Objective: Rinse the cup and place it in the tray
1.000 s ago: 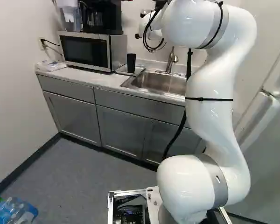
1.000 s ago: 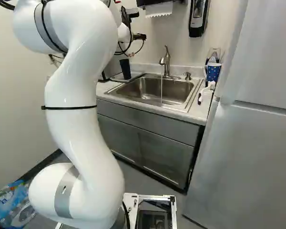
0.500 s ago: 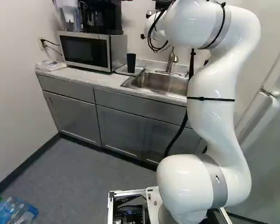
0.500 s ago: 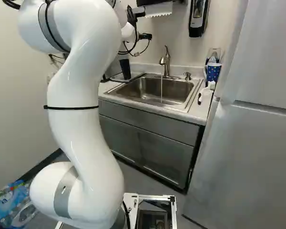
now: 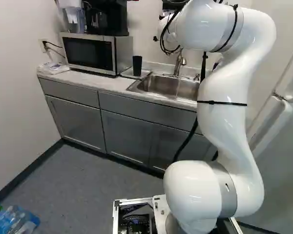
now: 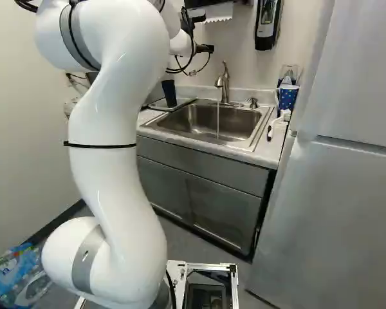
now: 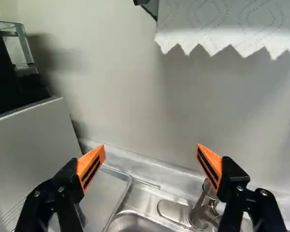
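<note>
Black and plain-walled, the cup (image 5: 137,66) tapers slightly toward its base and stands upright on the tray (image 6: 183,102). In the right base view, the cup is located at 10 o'clock from the centre of the sink (image 6: 209,122). Gripper (image 7: 151,149): fingers spread wide, nothing held between the orange pads. Faucet (image 6: 224,84): at 12 o'clock in the same view, discharging a thin stream of water (image 6: 218,116) into the basin.

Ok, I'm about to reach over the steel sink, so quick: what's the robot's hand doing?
Black two-fingered hand: open, its orange pads wide apart, holding nothing.
</note>
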Motion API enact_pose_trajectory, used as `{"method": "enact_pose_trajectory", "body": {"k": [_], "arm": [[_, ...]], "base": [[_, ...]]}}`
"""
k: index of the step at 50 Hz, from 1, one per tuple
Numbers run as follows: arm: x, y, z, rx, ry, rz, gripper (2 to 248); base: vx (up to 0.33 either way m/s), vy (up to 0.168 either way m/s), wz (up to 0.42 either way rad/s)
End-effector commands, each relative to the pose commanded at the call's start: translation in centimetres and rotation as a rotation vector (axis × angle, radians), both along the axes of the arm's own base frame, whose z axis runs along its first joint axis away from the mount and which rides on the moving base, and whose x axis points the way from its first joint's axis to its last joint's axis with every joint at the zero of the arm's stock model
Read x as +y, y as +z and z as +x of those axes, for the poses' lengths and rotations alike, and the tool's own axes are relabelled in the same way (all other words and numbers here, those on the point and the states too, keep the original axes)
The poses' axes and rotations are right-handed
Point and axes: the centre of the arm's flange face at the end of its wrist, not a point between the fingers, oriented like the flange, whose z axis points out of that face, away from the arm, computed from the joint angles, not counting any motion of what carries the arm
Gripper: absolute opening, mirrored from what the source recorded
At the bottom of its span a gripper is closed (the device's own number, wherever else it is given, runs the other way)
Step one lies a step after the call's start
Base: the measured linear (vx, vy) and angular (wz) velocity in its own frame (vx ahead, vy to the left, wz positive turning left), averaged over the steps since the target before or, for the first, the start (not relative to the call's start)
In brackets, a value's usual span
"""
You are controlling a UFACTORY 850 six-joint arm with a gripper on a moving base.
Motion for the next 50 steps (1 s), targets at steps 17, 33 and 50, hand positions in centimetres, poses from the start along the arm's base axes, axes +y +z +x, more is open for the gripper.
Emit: {"method": "enact_pose_trajectory", "body": {"k": [17, 33, 50], "arm": [[-2.8, -0.1, 0.3, -0.005, -0.038, -0.001, 247], [-4.0, -0.4, 1.7, -0.016, -0.05, -0.002, 247], [-5.0, -0.7, 2.8, -0.025, -0.062, -0.004, 247]], "base": [[0.0, 0.0, 0.0], [0.0, 0.0, 0.0], [0.0, 0.0, 0.0]]}}
